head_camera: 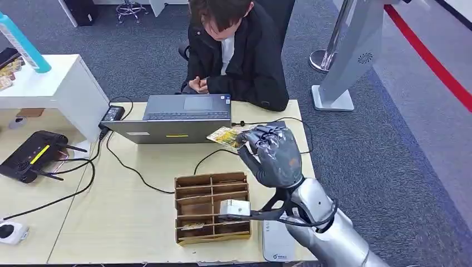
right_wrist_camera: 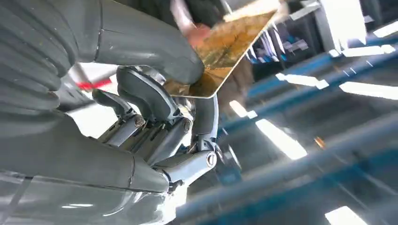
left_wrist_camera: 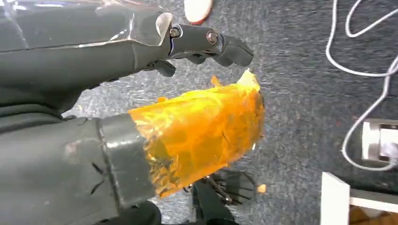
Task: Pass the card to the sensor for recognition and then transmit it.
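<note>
Card (head_camera: pixel 225 136) pinched in right hand (head_camera: pixel 273 156), thumb over fingers (right_wrist_camera: pixel 145 96), held above the bench (head_camera: pixel 139 217) just in front of the laptop (head_camera: pixel 175 119). Left hand (left_wrist_camera: pixel 141 117) hangs over carpet, fingers extended, nothing in them. Person seated behind laptop.

You see the card (head_camera: pixel 224 136), gold-patterned and glossy (its print too blurred to read), held flat-ish above the table beside the laptop's front edge, pinched at one end.
</note>
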Robot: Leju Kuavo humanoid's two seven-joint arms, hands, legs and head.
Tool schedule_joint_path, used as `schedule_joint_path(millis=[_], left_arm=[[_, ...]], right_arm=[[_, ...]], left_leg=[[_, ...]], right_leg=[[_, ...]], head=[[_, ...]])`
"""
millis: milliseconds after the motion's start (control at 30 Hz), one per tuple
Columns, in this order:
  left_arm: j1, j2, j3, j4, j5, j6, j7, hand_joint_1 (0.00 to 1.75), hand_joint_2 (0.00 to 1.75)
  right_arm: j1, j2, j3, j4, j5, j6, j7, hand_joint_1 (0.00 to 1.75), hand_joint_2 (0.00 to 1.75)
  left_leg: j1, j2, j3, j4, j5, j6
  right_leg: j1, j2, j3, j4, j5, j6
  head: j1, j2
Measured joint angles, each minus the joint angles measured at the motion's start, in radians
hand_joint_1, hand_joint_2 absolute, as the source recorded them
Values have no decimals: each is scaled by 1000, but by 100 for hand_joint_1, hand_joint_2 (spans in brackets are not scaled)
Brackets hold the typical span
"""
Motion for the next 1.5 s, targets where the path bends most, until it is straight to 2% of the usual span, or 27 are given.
schedule_joint_path(millis=[167,300,567,767,1033,1267,1500], left_arm=[[0,11,-3,-1,-2,-1,6,0,0],[-1,23,-18,-6,-14,0,41,0,0],[-8,51,-29,-16,-42,-18,72,0,0],[-11,52,-37,-21,-67,-21,102,0,0],[-10,51,-43,-26,-70,-24,115,0,0],[-11,47,-44,-26,-100,-30,111,0,0],[-10,41,-44,-26,-106,-29,111,0,0]], right_arm=[[-35,5,6,-24,-3,0,-4,175,175],[-74,9,31,-21,-30,12,-7,175,175],[-178,85,108,74,-104,53,-1,175,175],[-219,133,135,145,-127,76,5,175,175],[-241,167,158,210,-146,97,14,175,175],[-277,183,174,277,-102,128,86,175,175],[-284,187,175,327,-80,134,106,175,175]], left_leg=[[0,0,0,0,0,0],[0,0,-1,0,0,0],[0,-1,-1,0,2,-2],[1,-1,-1,0,2,-2],[1,-1,-1,0,2,-2],[1,-1,-1,0,2,-2],[1,-1,-1,0,2,-2]], right_leg=[[0,0,0,0,0,0],[0,0,0,0,0,0],[0,0,0,1,0,0],[0,0,-1,1,0,0],[0,0,-1,1,0,0],[0,0,-1,1,0,0],[0,0,-1,1,1,-1]], head=[[0,0],[0,0],[0,0],[0,0],[0,0],[0,0],[0,0]])
